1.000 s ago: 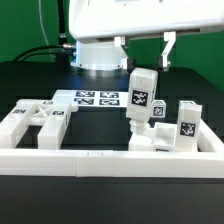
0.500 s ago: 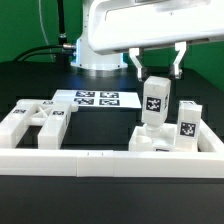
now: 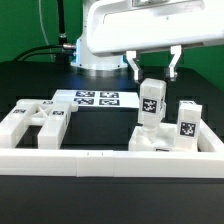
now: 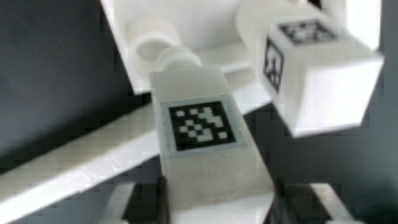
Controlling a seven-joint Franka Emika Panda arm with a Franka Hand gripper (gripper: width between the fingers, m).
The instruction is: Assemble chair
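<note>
White plastic fills the arm's grasp: the gripper (image 3: 154, 74) is closed partway on a chunky tagged post (image 3: 151, 105). Its two fingers straddle the post's upper end, and in the wrist view the post takes up the whole gap between the dark fingertips.

A second ago that post already stood upright in the gripper. Half a second ago it was still upright. Now it stands upright as before, shifted only a touch toward the exterior view's left. I'd say what goes on now is fine lining-up before the post is pressed home.

The post stands over a low white piece (image 3: 150, 143) on the exterior view's right, just beside a second tagged block (image 3: 187, 122). I can't tell from here whether its foot already touches the low piece.

The other loose chair pieces (image 3: 35, 122) lie well apart on the exterior view's left, with the marker board (image 3: 98, 98) behind and between. Most of the chair is not yet put together.
</note>
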